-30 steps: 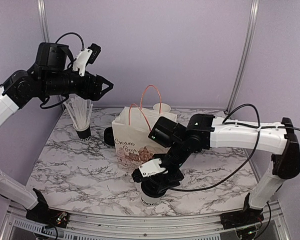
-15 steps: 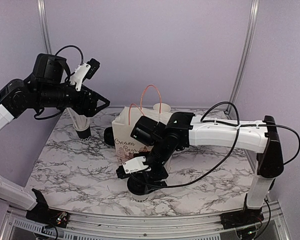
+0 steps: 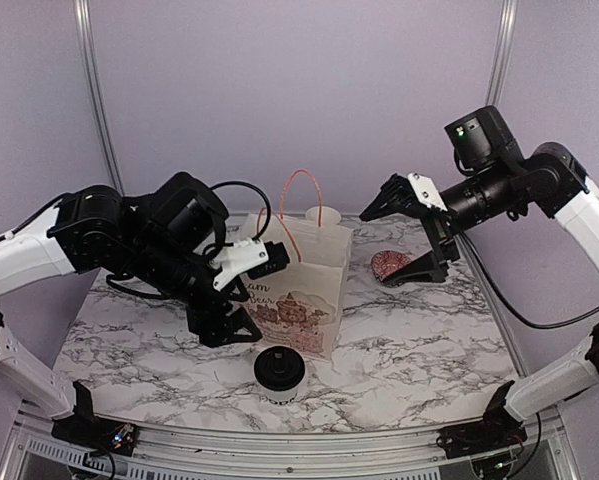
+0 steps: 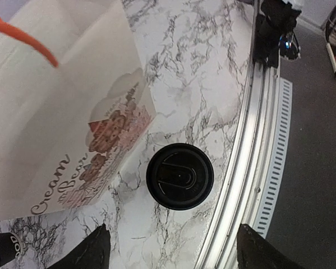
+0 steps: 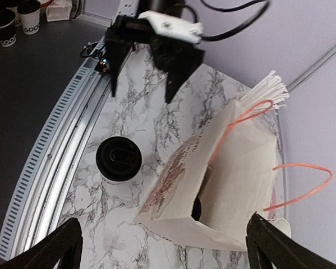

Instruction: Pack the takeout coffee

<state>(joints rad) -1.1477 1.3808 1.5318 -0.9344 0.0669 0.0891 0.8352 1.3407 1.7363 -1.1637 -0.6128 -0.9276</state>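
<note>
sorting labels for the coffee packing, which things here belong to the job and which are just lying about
For the job: lidded coffee cup; paper bag.
Lying about: white straws; lidless cup behind the bag; pink patterned disc.

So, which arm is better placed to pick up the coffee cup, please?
Left, probably: the left gripper hangs open near the coffee cup, while the right gripper is raised beyond the paper bag.

Cup [image 3: 279, 371] top free (bag [image 3: 314, 290] just beside)
</note>
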